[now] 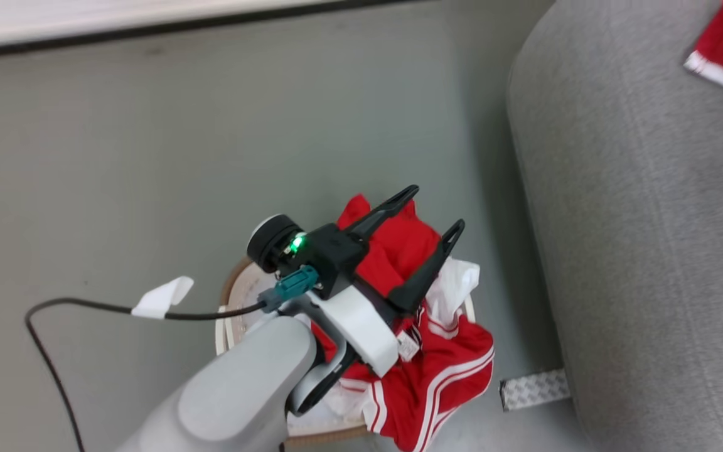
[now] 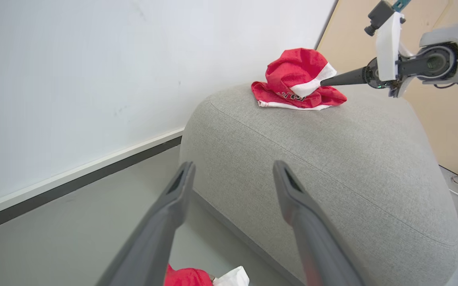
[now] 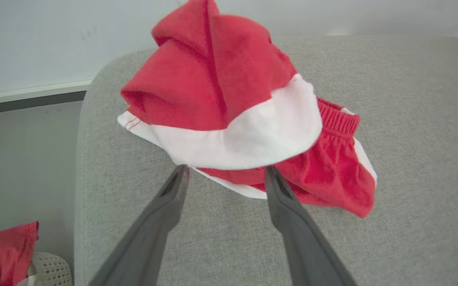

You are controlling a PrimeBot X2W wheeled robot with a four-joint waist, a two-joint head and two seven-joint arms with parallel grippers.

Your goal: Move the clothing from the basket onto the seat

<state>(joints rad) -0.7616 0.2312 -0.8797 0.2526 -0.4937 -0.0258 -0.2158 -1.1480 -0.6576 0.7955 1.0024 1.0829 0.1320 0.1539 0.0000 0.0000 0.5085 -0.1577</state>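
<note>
One crumpled red garment with a white band [image 3: 229,107] lies on the light grey fabric seat [image 3: 412,218], just beyond the tips of your right hand [image 3: 226,170], which is released, fingers apart. If a tip catches the band when you pull back, the garment may slide off the rounded edge. More red striped clothing [image 1: 449,376] overhangs the small white perforated basket [image 1: 236,301] under your left hand [image 1: 435,207], also open, pointing toward the seat.

Red clothing [image 3: 221,99] on grey seat [image 3: 412,222]
</note>
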